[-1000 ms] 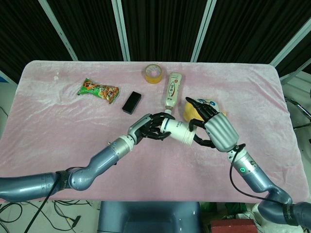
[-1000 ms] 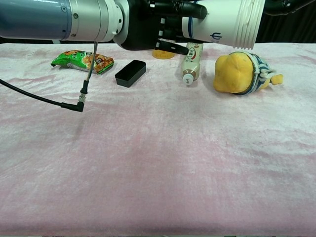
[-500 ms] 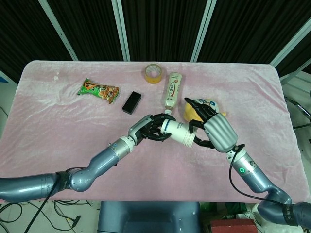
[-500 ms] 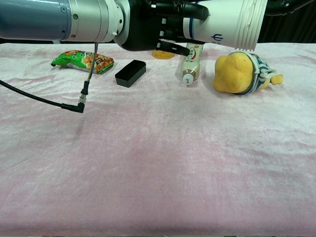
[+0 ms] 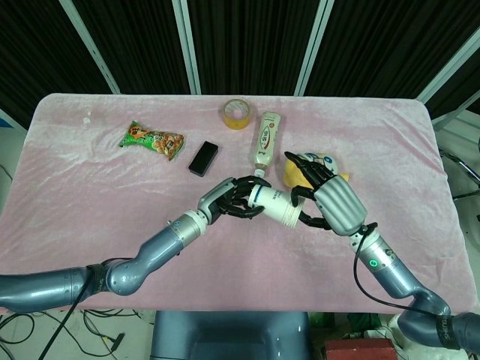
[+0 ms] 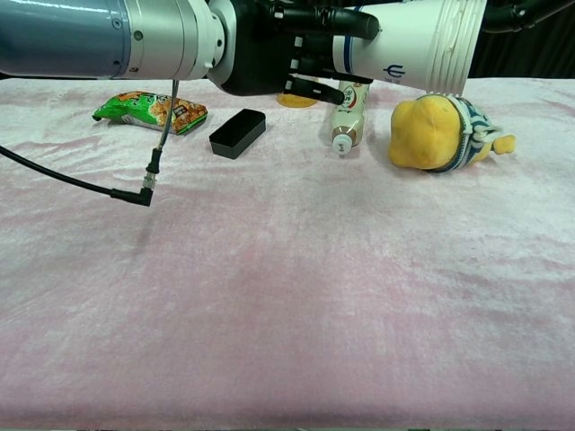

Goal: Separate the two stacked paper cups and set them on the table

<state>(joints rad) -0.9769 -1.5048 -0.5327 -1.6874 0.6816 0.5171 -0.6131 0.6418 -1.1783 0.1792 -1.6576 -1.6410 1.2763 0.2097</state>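
Note:
The stacked white paper cups (image 5: pixel 276 204) lie sideways in the air above the table's middle, rims toward the right; the chest view shows them at the top (image 6: pixel 409 43) with several rim ridges and a small blue mark. My left hand (image 5: pixel 234 199) grips the cups' base end, its dark fingers (image 6: pixel 305 36) wrapped around them. My right hand (image 5: pixel 328 199) holds the rim end, fingertips (image 5: pixel 306 219) curled at the rims. Only its fingertips (image 6: pixel 521 11) show in the chest view. The cups sit nested together.
On the pink cloth (image 5: pixel 90 195) lie a green snack bag (image 5: pixel 153 140), a black box (image 5: pixel 203 159), a roll of yellow tape (image 5: pixel 236 113), a sauce bottle (image 5: pixel 266 139) and a yellow plush toy (image 6: pixel 440 133) just behind the right hand.
The cups and both hands have barely shifted; in the chest view the cups moved slightly to the right. Both grips are unchanged.

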